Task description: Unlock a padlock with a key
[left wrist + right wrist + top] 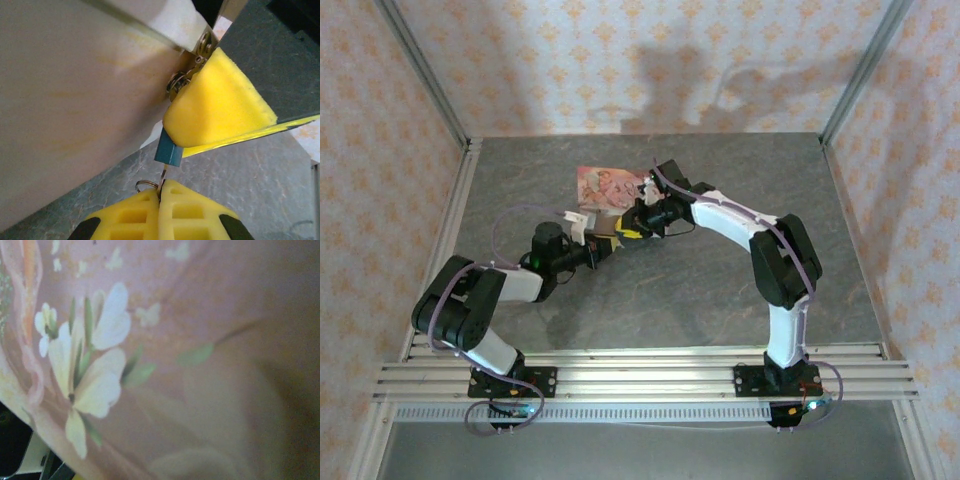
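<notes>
Your left pincer (pixel 160 194) is clamped shut on the small silvery key (pixel 163 175). Its wire ring (pixel 144 185) sticks out on the left side of the fingertips. The key's tip meets the underside of the tiny blue padlock (pixel 168 152), and I cannot tell how deep it sits. Your right pincer (pixel 632 228) is narrow, and its yellow pad (pixel 215 110) covers the top of the padlock, so it appears to be pinching it steady.

To do this step well, line the key up with the padlock body and seat it fully. Then twist gently from the wrist while the right side braces against the turn.

The padlock hangs from a metal hasp (pixel 186 82) on the pink flower-printed tin (pixel 605 185). The tin lies at the far middle of the bench (pixel 700 300). It looks shut, so its contents are hidden.
</notes>
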